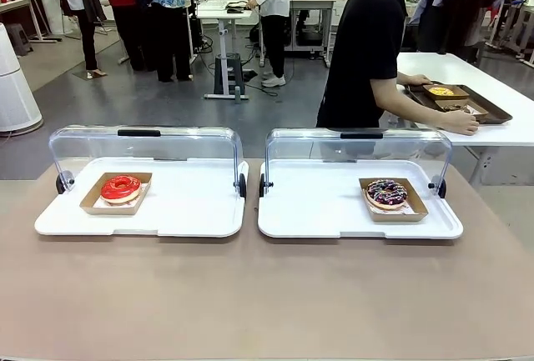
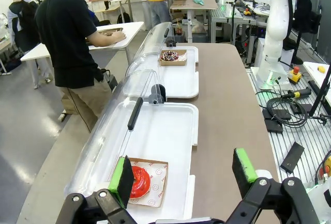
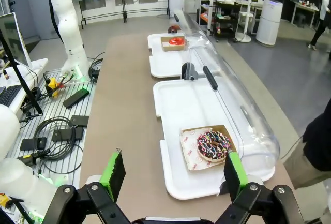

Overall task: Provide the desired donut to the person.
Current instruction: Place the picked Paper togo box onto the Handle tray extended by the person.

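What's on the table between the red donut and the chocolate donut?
Nothing but white tray floor, the inner ends of the clear lids with their black hinge knobs, and a strip of bare table lies between the red donut and the chocolate donut, seen in the front view.

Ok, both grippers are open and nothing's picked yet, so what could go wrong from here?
1. The person is turned to the side table, hands on a brown tray. No choice between the red donut and the chocolate sprinkled donut is visible, so the wrong one might get picked.
2. Both clear lids stand open right behind the donuts; a reaching gripper could hit them.
3. Each donut sits in a loose paper tray, which may slide or tip when grasped.
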`<state>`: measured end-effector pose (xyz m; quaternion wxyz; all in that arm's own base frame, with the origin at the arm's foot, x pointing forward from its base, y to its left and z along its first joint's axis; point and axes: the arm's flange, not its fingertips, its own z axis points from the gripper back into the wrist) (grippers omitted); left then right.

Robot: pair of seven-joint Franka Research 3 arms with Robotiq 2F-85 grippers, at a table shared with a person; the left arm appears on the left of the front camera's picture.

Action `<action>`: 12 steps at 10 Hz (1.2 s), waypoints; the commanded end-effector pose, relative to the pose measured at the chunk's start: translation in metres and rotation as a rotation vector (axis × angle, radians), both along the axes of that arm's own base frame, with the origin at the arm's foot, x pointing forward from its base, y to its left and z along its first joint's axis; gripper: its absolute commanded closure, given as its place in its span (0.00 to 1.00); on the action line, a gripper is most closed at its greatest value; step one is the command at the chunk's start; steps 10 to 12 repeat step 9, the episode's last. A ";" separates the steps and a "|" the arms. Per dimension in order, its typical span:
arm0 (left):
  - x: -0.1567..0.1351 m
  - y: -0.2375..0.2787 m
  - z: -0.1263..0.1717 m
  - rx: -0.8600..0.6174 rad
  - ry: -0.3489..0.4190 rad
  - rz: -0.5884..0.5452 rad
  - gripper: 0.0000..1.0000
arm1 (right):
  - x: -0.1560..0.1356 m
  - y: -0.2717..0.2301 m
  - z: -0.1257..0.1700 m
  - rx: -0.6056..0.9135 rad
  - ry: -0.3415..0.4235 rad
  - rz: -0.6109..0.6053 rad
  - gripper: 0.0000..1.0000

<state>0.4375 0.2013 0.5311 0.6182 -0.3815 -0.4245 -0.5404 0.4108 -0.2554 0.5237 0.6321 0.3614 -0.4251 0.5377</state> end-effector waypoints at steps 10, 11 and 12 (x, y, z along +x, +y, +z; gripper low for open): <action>0.000 0.000 0.002 0.004 -0.002 0.006 0.00 | -0.002 0.001 -0.002 -0.006 0.004 0.001 0.00; 0.000 0.000 0.002 0.004 -0.002 0.006 0.00 | -0.002 0.001 -0.002 -0.006 0.004 0.001 0.00; 0.000 0.000 0.002 0.004 -0.002 0.006 0.00 | -0.002 0.001 -0.002 -0.006 0.004 0.001 0.00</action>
